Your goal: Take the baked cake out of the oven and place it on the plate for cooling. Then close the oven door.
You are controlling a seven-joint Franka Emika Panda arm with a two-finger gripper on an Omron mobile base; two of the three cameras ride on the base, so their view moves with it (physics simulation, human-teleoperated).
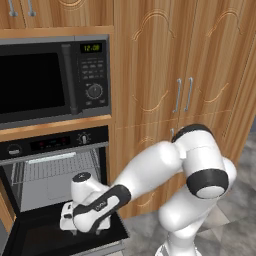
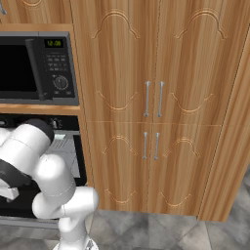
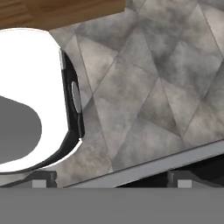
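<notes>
Oven door (image 1: 45, 235): dropped open below oven (image 1: 55, 175); closing outstanding. Wire rack (image 1: 57, 167) inside appears bare; cake's whereabouts undetermined. Gripper (image 1: 70, 220): low over door, finger spacing indeterminate, apparently empty.

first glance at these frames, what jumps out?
The oven door hangs wide open, flat and low at the lower left of the left base view, with the wire rack showing in the cavity behind it. The white arm bends down over that door, its hand just above the black panel. Above the oven sits the microwave, its green clock lit, beside tall wooden cabinets.
</notes>
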